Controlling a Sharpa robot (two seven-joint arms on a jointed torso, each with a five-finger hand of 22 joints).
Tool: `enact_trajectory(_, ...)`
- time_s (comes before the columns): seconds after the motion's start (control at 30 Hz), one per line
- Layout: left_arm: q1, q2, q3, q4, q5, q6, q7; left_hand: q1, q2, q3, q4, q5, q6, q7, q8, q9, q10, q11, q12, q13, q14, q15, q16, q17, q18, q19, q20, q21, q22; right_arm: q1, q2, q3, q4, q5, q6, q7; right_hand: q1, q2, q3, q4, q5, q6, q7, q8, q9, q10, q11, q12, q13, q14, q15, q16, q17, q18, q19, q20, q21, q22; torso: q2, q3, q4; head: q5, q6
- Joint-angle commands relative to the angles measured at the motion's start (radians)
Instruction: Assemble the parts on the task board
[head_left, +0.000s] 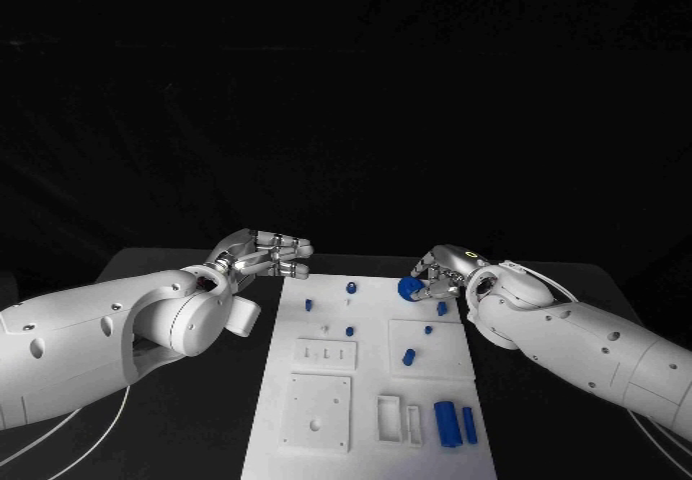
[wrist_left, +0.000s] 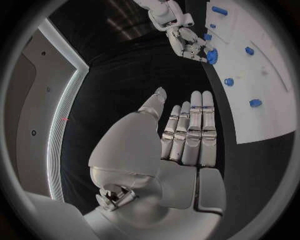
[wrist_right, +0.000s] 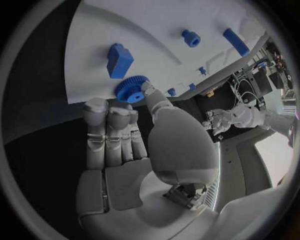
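Assembly looks barely begun: the right hand (head_left: 440, 272) pinches a blue gear (wrist_right: 131, 89) at the task board (head_left: 368, 440)'s one-o'clock corner, the left hand (head_left: 267, 253) hovers released at eleven, and two blue cylinders (head_left: 456, 423) lie loose near five.

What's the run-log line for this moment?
right hand: pinching blue gear at task board far edge | left hand: holding nothing, fingers apart, off board

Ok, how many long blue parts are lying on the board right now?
2. Both lie side by side at the task board's near right corner: a thicker one and a thinner one to its right. The right hand, holding the blue gear, may hide others.
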Motion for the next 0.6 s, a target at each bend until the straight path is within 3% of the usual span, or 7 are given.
enact_trajectory(0.03, 0.001, 0.003, 0.001, 0.001, -0.005, 0.016, 0.006, -0.005, -0.001, -0.001, -0.002, -0.004, -0.007, 0.003, 0.001, 0.0, -0.008, 0.001, 0.001, 0.002, 0.005, 0.004, -0.002, 0.0, -0.008, -0.008, 0.001, 0.006, -0.001, -0.001, 0.006, 0.0, -0.007, 0.004, 0.026, 0.013, -0.008, 0.007, 0.004, 0.001, 0.005, 0.006, 0.0, -0.003, 0.0, 0.006, 0.001, -0.001, 0.0, 0.0, 0.001, 0.004, 0.003, 0.004, 0.046, 0.009, 0.007, 0.012, 0.001, 0.0004, 0.0002, 0.002, -0.001)
enact_trajectory(0.3, 0.001, 0.002, 0.001, 0.002, -0.005, 0.016, 0.005, -0.005, -0.001, -0.001, -0.002, -0.004, -0.007, 0.003, 0.001, 0.0, -0.008, 0.001, 0.001, 0.002, 0.005, 0.004, -0.002, 0.0, -0.008, -0.008, 0.001, 0.006, -0.001, -0.001, 0.012, 0.0, -0.015, 0.009, 0.032, 0.015, -0.018, 0.014, 0.025, 0.007, 0.009, 0.023, -0.003, -0.005, -0.001, 0.008, -0.002, 0.003, 0.003, 0.001, 0.0, 0.009, 0.014, 0.0, 0.048, 0.007, 0.012, 0.026, 0.0, 0.0003, -0.0008, 0.005, -0.005)
enact_trajectory(0.37, 0.001, 0.002, 0.001, 0.003, -0.005, 0.016, 0.005, -0.005, -0.001, -0.001, -0.002, -0.004, -0.007, 0.003, 0.001, 0.0, -0.008, 0.001, 0.001, 0.002, 0.005, 0.004, -0.002, 0.0, -0.008, -0.008, 0.001, 0.006, -0.001, -0.001, 0.012, 0.0, -0.015, 0.01, 0.037, 0.015, -0.024, 0.019, 0.041, 0.01, 0.033, 0.034, -0.005, -0.003, 0.0, 0.008, -0.003, 0.003, 0.004, 0.001, -0.001, 0.009, 0.016, -0.001, 0.048, 0.006, 0.01, 0.029, 0.0, 0.0007, -0.0017, 0.004, -0.006)
enact_trajectory(0.6, 0.001, 0.002, 0.001, 0.002, -0.005, 0.017, 0.003, -0.005, -0.001, -0.001, -0.002, -0.004, -0.007, 0.003, 0.001, 0.0, -0.008, 0.001, 0.001, 0.002, 0.005, 0.004, -0.002, 0.0, -0.008, -0.008, 0.001, 0.006, -0.001, -0.001, 0.011, 0.0, -0.017, 0.007, 0.056, 0.009, -0.038, 0.016, 0.146, -0.026, 0.042, 0.083, -0.017, -0.004, 0.002, 0.006, -0.012, 0.003, 0.009, 0.001, -0.008, 0.009, 0.024, -0.009, 0.049, -0.001, 0.009, 0.045, -0.001, 0.0015, -0.0023, 0.004, -0.011)
